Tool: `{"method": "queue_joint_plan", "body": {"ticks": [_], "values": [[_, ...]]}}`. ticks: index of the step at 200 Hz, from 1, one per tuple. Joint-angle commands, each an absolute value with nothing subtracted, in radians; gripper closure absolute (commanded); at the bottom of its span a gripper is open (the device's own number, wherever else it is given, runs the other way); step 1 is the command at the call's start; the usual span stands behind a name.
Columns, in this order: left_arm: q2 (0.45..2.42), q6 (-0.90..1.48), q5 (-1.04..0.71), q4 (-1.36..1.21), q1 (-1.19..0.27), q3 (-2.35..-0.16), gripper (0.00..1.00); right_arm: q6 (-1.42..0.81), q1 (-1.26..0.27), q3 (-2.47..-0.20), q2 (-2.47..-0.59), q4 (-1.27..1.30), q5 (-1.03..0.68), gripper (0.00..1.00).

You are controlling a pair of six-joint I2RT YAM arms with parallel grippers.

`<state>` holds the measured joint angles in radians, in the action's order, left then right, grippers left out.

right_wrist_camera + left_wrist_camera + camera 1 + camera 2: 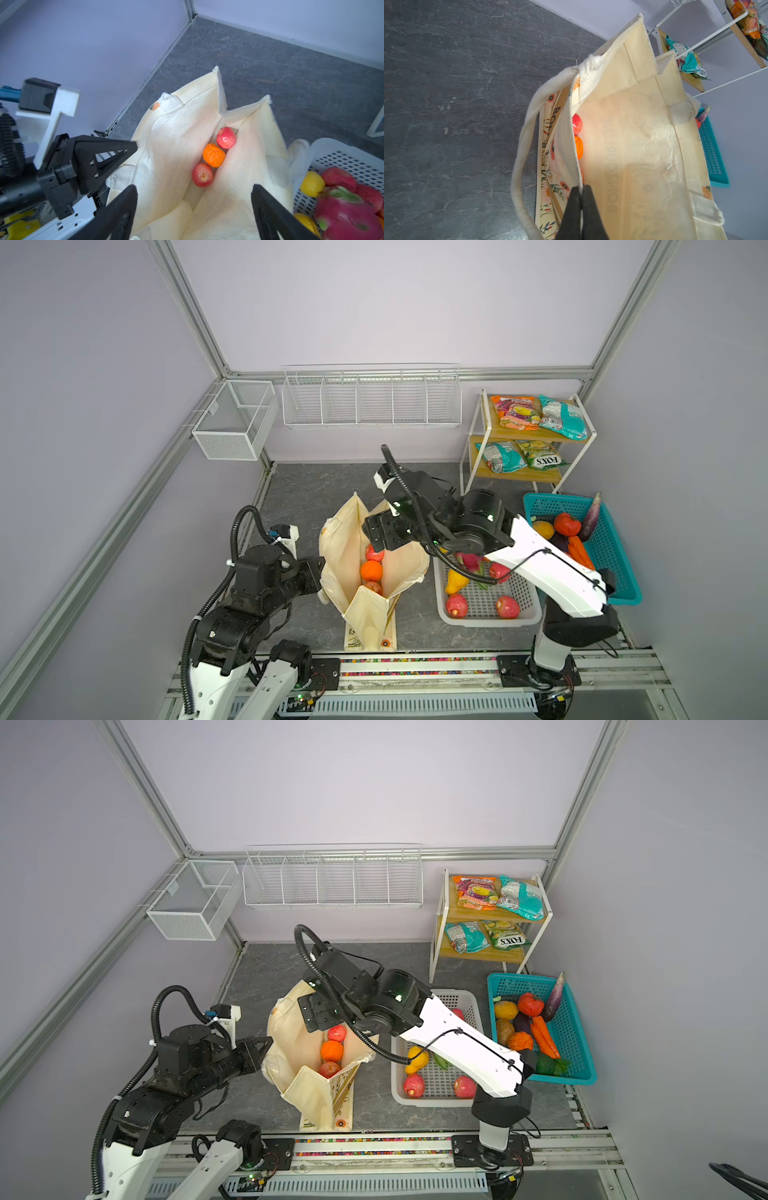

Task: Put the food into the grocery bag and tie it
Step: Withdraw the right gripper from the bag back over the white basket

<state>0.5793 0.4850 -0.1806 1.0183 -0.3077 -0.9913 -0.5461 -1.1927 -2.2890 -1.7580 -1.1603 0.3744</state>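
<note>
The grocery bag (345, 556) (172, 149), a cream floral tote, stands open mid-table. Two red apples (226, 137) (202, 175) and an orange (214, 155) lie on its bottom. My left gripper (581, 188) (321, 564) is shut on the bag's left rim, holding that side out. Above the bag's mouth my right gripper (194, 193) hangs open with nothing between its fingers. More food lies to the right: a dragon fruit (345, 212), a yellow fruit (456, 580) and apples (456, 605) in the white basket (490, 620).
A teal basket (615, 547) at the far right holds an eggplant (591, 516), carrots (579, 551) and other produce. Snack packets (515, 412) lie on a two-tier shelf (528, 435) at the back right. Wire racks (371, 400) hang on the back wall.
</note>
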Motion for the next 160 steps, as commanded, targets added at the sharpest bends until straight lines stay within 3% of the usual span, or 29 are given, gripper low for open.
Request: {"method": "queue_joint_plan", "body": {"ticks": [1, 40, 82, 160], "values": [[0.568, 0.482, -0.186, 1.047, -0.308, -1.002, 1.0, -0.549, -1.192, -2.204, -1.657, -1.16, 0.512, 0.12], [0.566, 0.482, -0.184, 1.053, -0.308, -1.002, 1.0, -0.606, -1.133, -1.969, -1.457, -1.144, 0.597, 0.12], [0.567, 0.483, -0.183, 1.056, -0.308, -0.999, 1.0, -0.703, -1.029, -1.682, -1.255, -1.107, 0.556, 0.11], [0.571, 0.482, -0.173, 1.065, -0.308, -0.999, 1.0, -0.831, -0.925, -1.355, -1.1, -1.067, 0.464, 0.11]]}}
